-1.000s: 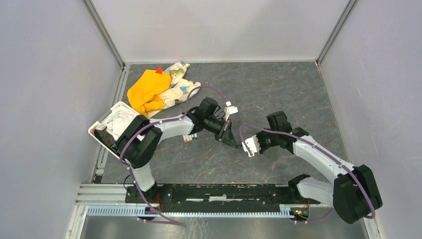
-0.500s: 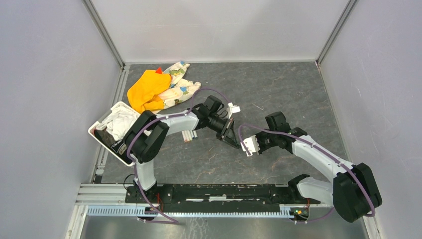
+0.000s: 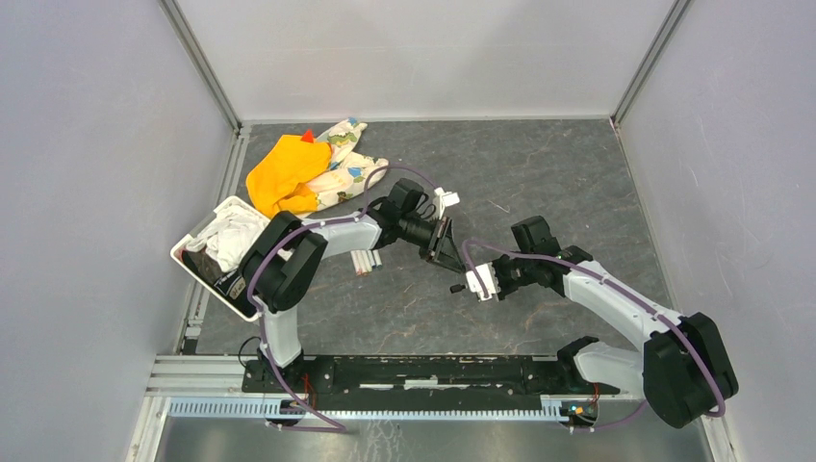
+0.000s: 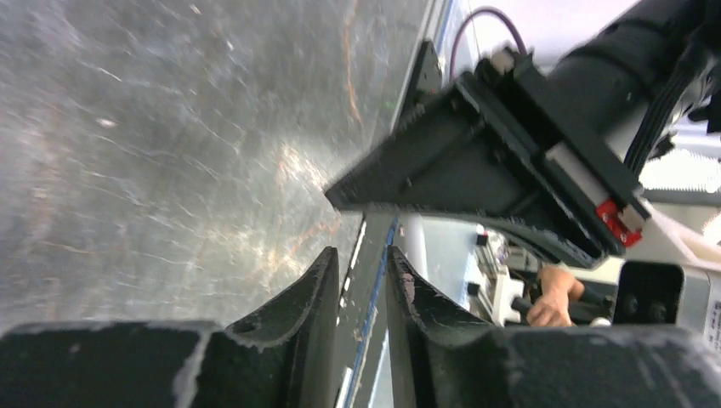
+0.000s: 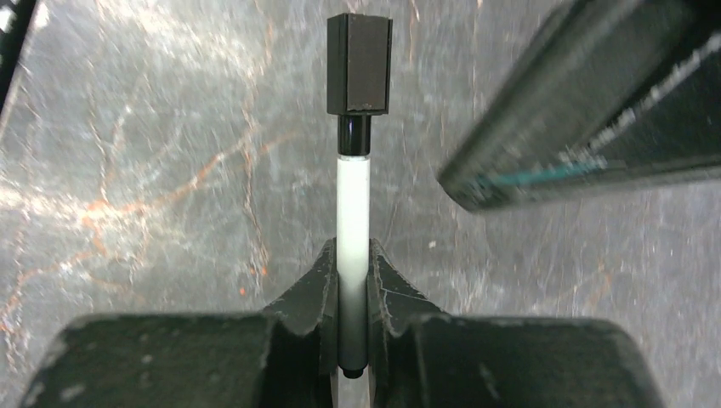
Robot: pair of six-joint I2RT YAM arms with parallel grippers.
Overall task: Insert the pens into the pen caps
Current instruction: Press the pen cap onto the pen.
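My right gripper (image 5: pixel 353 248) is shut on a white-barrelled pen (image 5: pixel 353 191) that points away from the wrist. A dark pen cap (image 5: pixel 360 64) sits on the pen's black tip. In the top view this gripper (image 3: pixel 478 282) is at mid table with the capped end (image 3: pixel 458 287) pointing left. My left gripper (image 3: pixel 446 252) hovers just up and left of it, jaws a narrow gap apart and empty (image 4: pixel 364 255). Its finger (image 5: pixel 587 110) shows at the upper right of the right wrist view. More white pens (image 3: pixel 364 259) lie under the left forearm.
An orange cloth (image 3: pixel 284 173) and a patterned cloth (image 3: pixel 346 164) lie at the back left. A white bin (image 3: pixel 197 234) holding white cloth stands at the left edge. A thin wire-like stick (image 3: pixel 497 206) lies behind the grippers. Grey walls enclose the table.
The left gripper has drawn slightly toward the back of the table, away from the right gripper. The right gripper has barely moved, and the dark cap now shows on its pen's end.
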